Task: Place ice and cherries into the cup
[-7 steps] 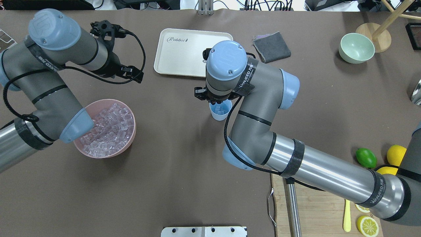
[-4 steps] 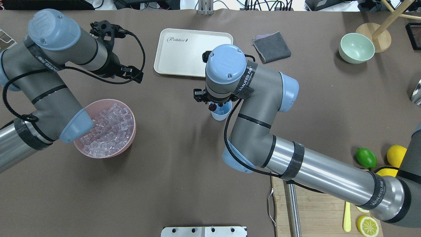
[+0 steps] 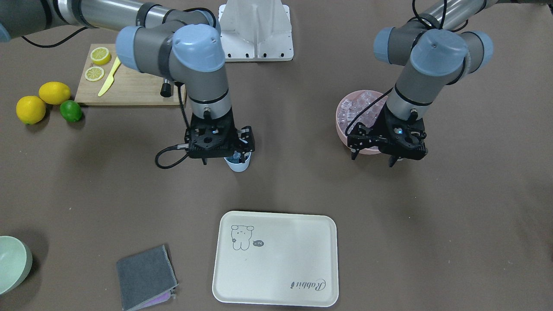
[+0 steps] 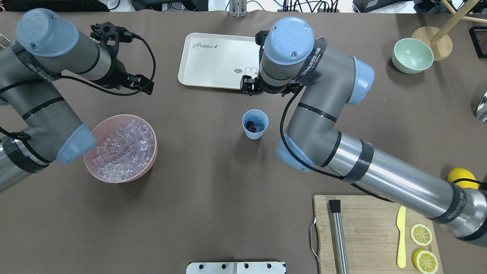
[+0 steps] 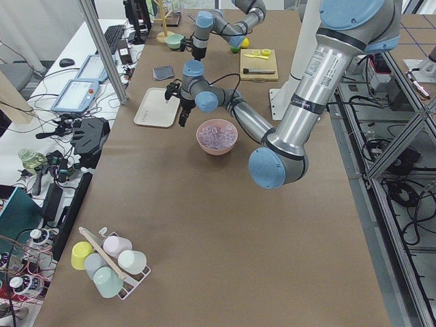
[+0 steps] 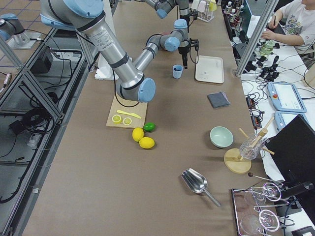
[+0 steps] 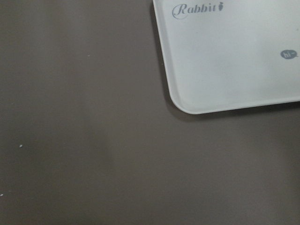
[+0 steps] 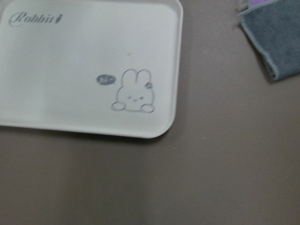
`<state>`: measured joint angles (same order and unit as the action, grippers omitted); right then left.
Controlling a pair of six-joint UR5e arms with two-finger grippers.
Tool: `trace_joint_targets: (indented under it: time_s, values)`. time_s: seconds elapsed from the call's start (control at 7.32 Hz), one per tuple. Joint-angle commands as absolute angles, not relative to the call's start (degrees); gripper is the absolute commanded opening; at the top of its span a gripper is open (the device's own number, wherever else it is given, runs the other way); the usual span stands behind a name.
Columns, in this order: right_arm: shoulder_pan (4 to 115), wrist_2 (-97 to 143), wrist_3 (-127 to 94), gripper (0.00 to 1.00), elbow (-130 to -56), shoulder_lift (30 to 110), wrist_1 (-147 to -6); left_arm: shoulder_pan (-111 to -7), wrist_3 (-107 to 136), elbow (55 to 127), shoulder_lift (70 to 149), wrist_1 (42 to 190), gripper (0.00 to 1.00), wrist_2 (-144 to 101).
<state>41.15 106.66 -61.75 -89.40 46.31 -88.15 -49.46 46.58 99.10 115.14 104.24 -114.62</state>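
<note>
Both arms bent, L tool (image 3: 373,160) & R tool (image 3: 222,160) down, jaws apart.

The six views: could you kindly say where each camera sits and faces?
Front-facing: across table, facing robot; left arm, right arm, cup.
Overhead: behind robot, looking down; both arms, cherries in cup.
Exterior left: table's left end; left arm near, pink bowl.
Exterior right: table's right end; right arm near, lemons.
Left wrist: down on tray corner; robot unseen.
Right wrist: down on tray, cloth; robot unseen.
Shared: both wrists see the tray.

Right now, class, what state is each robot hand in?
Left hand: open, holding nothing.
Right hand: open, empty; cherries lie in the cup.
</note>
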Motion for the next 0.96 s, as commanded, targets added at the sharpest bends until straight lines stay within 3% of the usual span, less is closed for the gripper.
trace_joint_targets:
  time_s: [0.0,0.27,0.41,0.82]
  values:
    - [54.25,118.25,-45.88,0.95,-89.21,56.01,-83.89,-54.99,46.14,99.93,111.55,104.24,0.98,-120.45]
    - [66.91,128.62,-26.13,0.95,-87.9,67.1,-78.67,-60.36,44.4,102.21,105.15,104.07,0.98,-122.52]
    - [72.89,132.5,-15.05,0.95,-87.02,71.5,-78.66,-64.73,31.68,101.17,100.68,103.63,0.98,-122.52]
    - [86.7,141.62,3.65,0.95,-85.53,78.56,-79.45,-82.38,5.44,91.28,96.24,102.92,0.98,-131.44]
